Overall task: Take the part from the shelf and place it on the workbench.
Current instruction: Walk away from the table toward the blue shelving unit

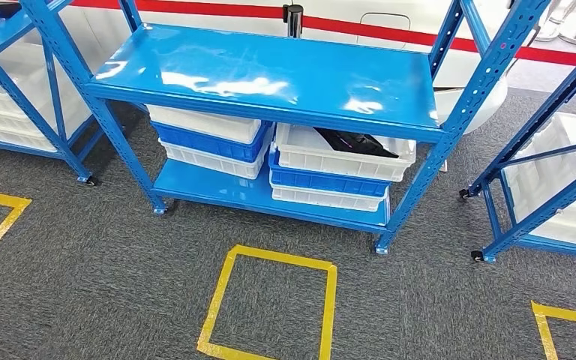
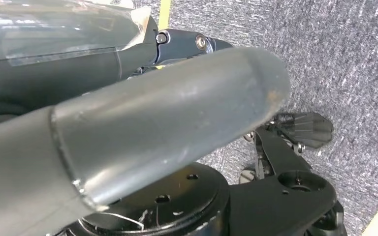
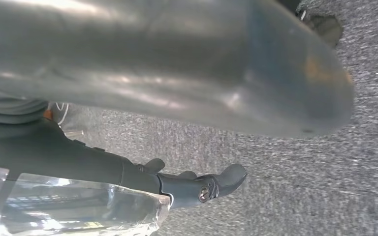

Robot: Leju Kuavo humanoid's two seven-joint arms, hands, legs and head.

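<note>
A black part (image 1: 356, 142) lies in the top white bin (image 1: 300, 154) on the lower level of the blue shelf (image 1: 270, 75), to the right of centre in the head view. My left hand (image 2: 167, 123) hangs over grey carpet, its thick grey thumb and dark fingers (image 2: 187, 44) stretched out with nothing in them. My right hand (image 3: 177, 64) also hangs above the carpet, its dark fingers (image 3: 202, 184) extended and holding nothing. Both hands are far from the shelf.
White and blue bins (image 1: 206, 139) are stacked on the lower level's left side. More blue racks with white bins stand at the left (image 1: 15, 90) and right (image 1: 555, 172). A yellow tape square (image 1: 270, 307) marks the carpet before the shelf.
</note>
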